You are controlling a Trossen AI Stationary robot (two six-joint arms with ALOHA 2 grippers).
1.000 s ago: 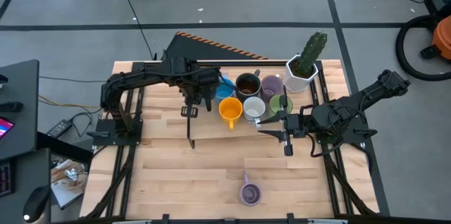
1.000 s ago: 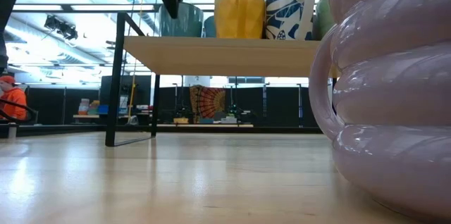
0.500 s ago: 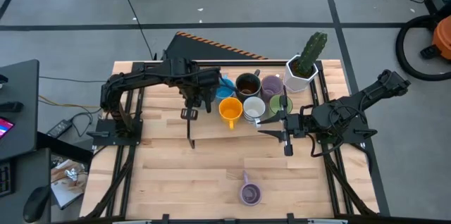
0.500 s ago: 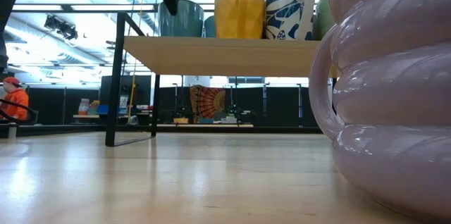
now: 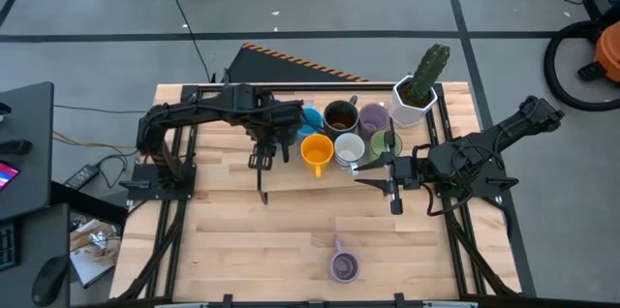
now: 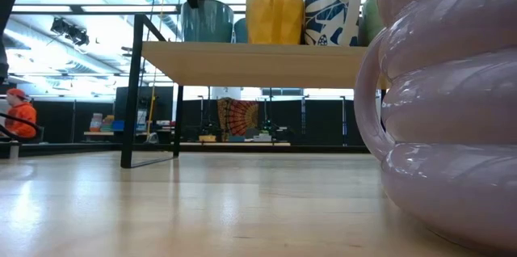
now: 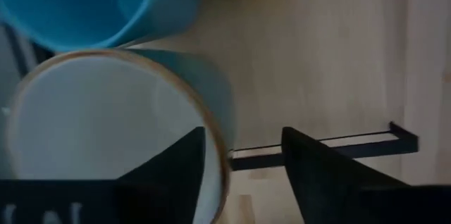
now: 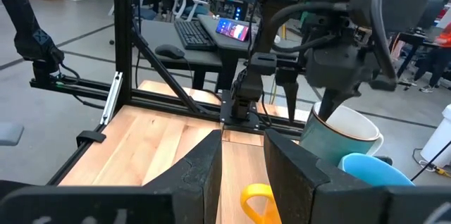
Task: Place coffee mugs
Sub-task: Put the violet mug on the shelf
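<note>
A white mug inside fills the lower left of the left wrist view: the left hand (image 7: 243,164) has one finger inside the rim of the teal mug (image 7: 113,132) and one outside, spread with a gap to the wall, so the grip looks let go. That mug stands on the raised shelf (image 6: 258,59) at the 9 o'clock end of the mug cluster, touching the blue mug (image 7: 91,5), with the orange mug (image 5: 317,152) near at 4 o'clock. Placing this one seems done; next comes a straight lift clear of the rim without tipping it. A second ago the hand was pinched on the wall; now it has opened. The right hand (image 5: 373,174) waits at 3 o'clock, fingers partly apart, empty. One purple mug (image 5: 344,266) sits alone on the tabletop (image 5: 291,240) at 6 o'clock.
</note>
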